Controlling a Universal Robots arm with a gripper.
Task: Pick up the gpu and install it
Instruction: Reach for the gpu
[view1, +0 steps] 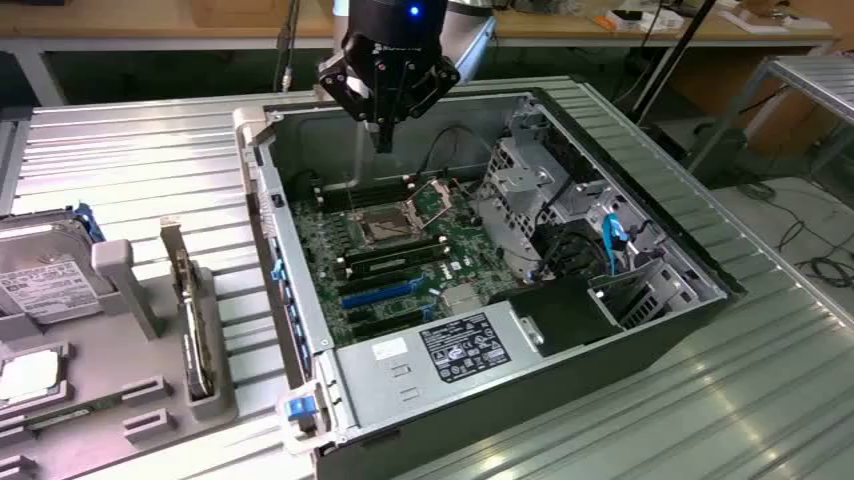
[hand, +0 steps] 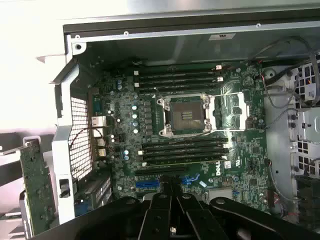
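Observation:
The gpu (view1: 195, 335) stands on edge in a slot of the grey holder tray (view1: 147, 390), at the exterior view's left of the open computer case (view1: 300, 300). In the wrist view the gpu (hand: 36, 192) shows as a green board standing outside the case's perforated rear wall. My black gripper (view1: 384, 138) hangs above the far end of the case, over the motherboard (view1: 394, 250), well away from the gpu. Its fingers are shut with nothing between them. The wrist view has the gripper (hand: 171, 192) pointing down at the motherboard (hand: 185, 125) near the blue slots.
A silver hard drive (view1: 47, 285) with a white label lies in the tray beside the gpu. Inside the case are the empty CPU socket (view1: 387, 228), memory slots, a drive cage (view1: 534, 180), cables and the power supply (view1: 447, 350). The case stands on a ribbed metal table (view1: 747, 380).

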